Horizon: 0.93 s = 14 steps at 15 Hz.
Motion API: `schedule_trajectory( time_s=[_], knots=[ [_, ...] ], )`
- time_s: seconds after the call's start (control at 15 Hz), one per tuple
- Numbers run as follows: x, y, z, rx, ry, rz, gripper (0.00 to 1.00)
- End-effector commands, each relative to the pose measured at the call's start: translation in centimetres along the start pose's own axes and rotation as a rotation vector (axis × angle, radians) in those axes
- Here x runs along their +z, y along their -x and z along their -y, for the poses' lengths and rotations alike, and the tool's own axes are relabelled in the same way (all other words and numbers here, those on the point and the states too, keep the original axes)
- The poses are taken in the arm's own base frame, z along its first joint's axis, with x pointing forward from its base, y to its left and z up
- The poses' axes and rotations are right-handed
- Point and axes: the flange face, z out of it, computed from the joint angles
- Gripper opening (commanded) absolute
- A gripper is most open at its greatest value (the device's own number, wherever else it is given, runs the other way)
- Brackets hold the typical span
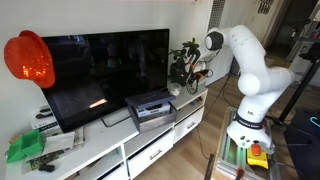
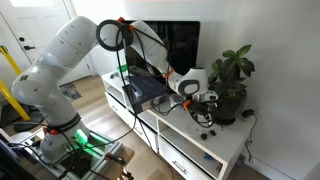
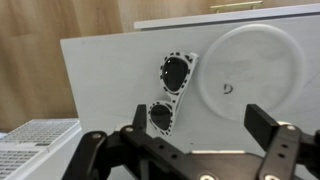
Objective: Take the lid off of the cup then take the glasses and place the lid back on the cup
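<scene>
In the wrist view a round, pale whitish lid (image 3: pixel 250 68) is seen from above on the white cabinet top, with a small mark near its middle. The glasses (image 3: pixel 170 92), with a black-and-white speckled frame and dark lenses, lie just left of the lid. My gripper (image 3: pixel 200 128) is open and empty above the cabinet, with the glasses' lower lens near its left finger. In both exterior views the gripper (image 1: pixel 196 73) (image 2: pixel 203 101) hangs over the cabinet's end beside the plant. A cup is visible there.
A dark potted plant (image 2: pixel 233 78) (image 1: pixel 185 58) stands close behind the gripper. A large TV (image 1: pixel 105 70) and a grey box-shaped device (image 1: pixel 150 108) sit further along the white cabinet (image 2: pixel 190 140). Small dark items (image 2: pixel 207 130) lie on the cabinet below the gripper.
</scene>
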Motion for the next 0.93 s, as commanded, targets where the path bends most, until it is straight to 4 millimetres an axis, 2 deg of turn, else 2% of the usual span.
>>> schedule_trajectory(
  time_s=[0.0, 0.33, 0.87],
  knots=[
    [0.3, 2.1, -0.8, 0.106, -0.153, 0.068, 1.00],
    [2.9, 3.7, -1.3, 0.244, -0.346, 0.074, 1.00],
    [5.6, 4.8, -1.0, 0.282, -0.344, 0.097, 0.98]
  ],
)
